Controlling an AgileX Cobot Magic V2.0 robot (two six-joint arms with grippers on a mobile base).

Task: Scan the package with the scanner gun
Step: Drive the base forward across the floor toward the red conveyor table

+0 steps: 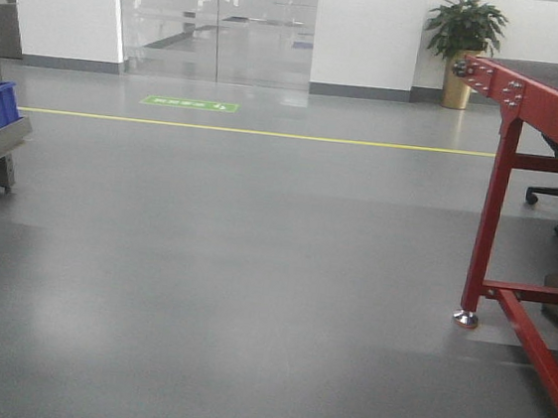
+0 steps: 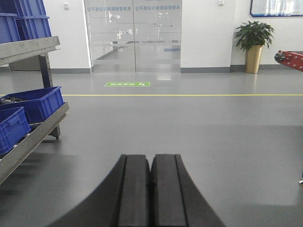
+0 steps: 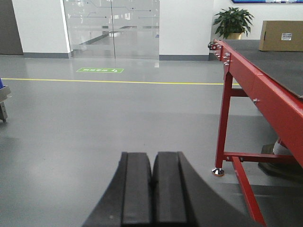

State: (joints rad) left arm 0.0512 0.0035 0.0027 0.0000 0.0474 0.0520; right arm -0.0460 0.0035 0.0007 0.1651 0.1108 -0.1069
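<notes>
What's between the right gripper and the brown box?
Right wrist view: grey floor, then the red table with its dark top, lie between the right gripper and the package.

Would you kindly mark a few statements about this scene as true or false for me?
1. The left gripper and the right gripper are both shut and empty. True.
2. The package lies on the floor. False: it sits on the red table, at its far end.
3. Blue bins sit on the metal rack. True.
4. The right gripper holds the scanner gun. False: no scanner gun shows in any view.
</notes>
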